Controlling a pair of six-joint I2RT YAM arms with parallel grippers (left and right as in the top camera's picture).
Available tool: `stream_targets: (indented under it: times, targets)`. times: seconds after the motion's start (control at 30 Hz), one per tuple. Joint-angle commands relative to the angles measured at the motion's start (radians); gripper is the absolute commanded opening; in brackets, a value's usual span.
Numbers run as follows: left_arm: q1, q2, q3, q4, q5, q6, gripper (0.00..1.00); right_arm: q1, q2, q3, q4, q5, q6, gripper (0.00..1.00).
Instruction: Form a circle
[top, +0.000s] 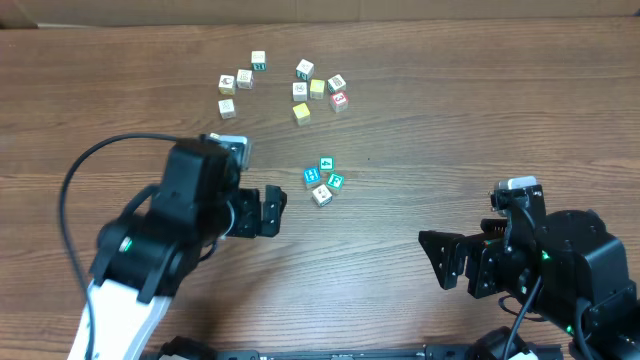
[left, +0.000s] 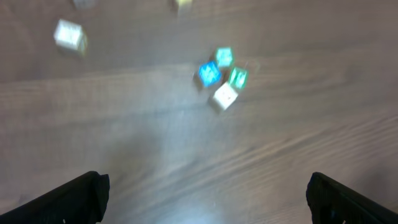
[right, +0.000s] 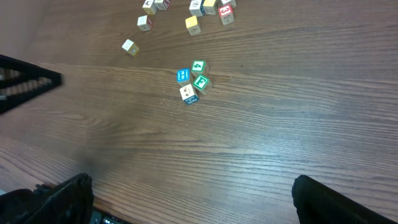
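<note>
Ring (top: 323, 179) of four small picture cubes, tight, on grained wood table (top: 400, 120); left jaws, right jaws apart.

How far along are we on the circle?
Done: four small picture cubes, two green, one blue and one whitish, sit in a tight ring. In hand: nothing; the left gripper and right gripper are open, clear of it. Left: seemingly nothing; the loose white, yellow and red cubes lie apart beyond.

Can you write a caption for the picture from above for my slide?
Four picture cubes sit in a tight ring between the open left hand and open right hand.
</note>
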Motion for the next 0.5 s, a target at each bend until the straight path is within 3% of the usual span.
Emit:
stream_targets:
  times: [0.0, 0.27, 0.47]
  targets:
    - [0.009, -0.196, -0.013, 0.071, -0.039, -0.019, 1.00, 0.000, -0.003, 0.005, 0.005, 0.010, -0.004, 1.00]
    - [0.184, -0.632, -0.341, 0.356, -0.061, 0.108, 0.99, 0.000, -0.003, 0.005, 0.005, 0.010, -0.004, 1.00]
    - [0.306, -0.868, -0.649, 0.516, 0.057, 0.188, 1.00, 0.000, -0.003, 0.005, 0.005, 0.010, -0.004, 1.00]
